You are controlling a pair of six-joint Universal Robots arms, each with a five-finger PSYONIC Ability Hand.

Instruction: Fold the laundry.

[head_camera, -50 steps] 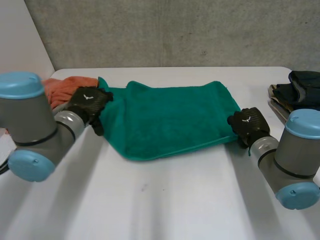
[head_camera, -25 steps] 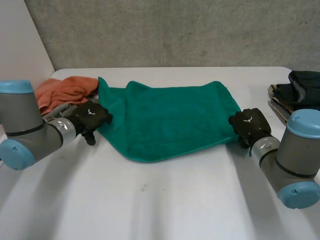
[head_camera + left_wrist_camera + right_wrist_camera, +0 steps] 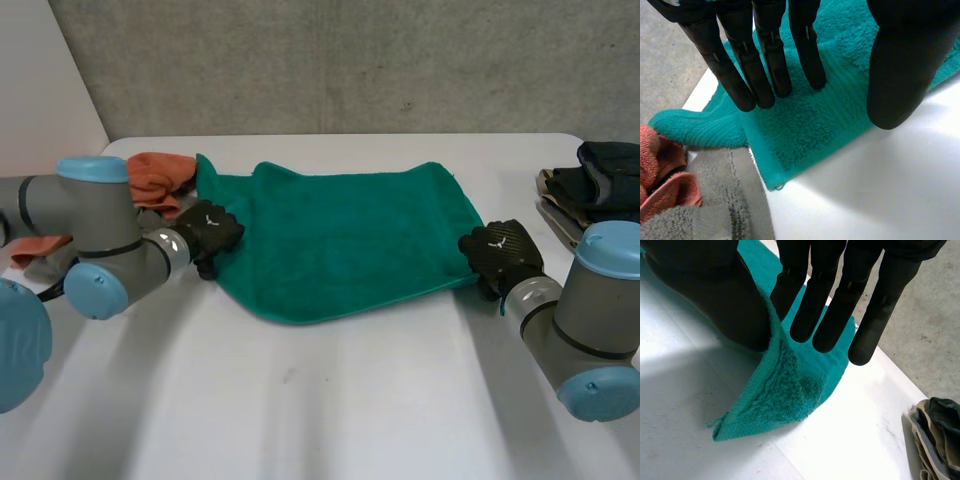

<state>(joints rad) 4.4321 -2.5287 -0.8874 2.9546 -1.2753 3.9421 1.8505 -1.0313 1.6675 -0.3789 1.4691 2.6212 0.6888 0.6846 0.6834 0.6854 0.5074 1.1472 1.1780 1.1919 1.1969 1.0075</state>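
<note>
1. Green towel: one.
2. Orange cloth: one.
3. Grey cloth: one.
4. Dark clothes pile: one.
5. Hands: two, namely left hand and right hand.
6. Table: one.

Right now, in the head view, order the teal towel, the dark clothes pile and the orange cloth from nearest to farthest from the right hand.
1. teal towel: its corner is pinched in the right hand.
2. dark clothes pile: close by, to the hand's right.
3. orange cloth: farthest, past the towel's opposite end.
</note>
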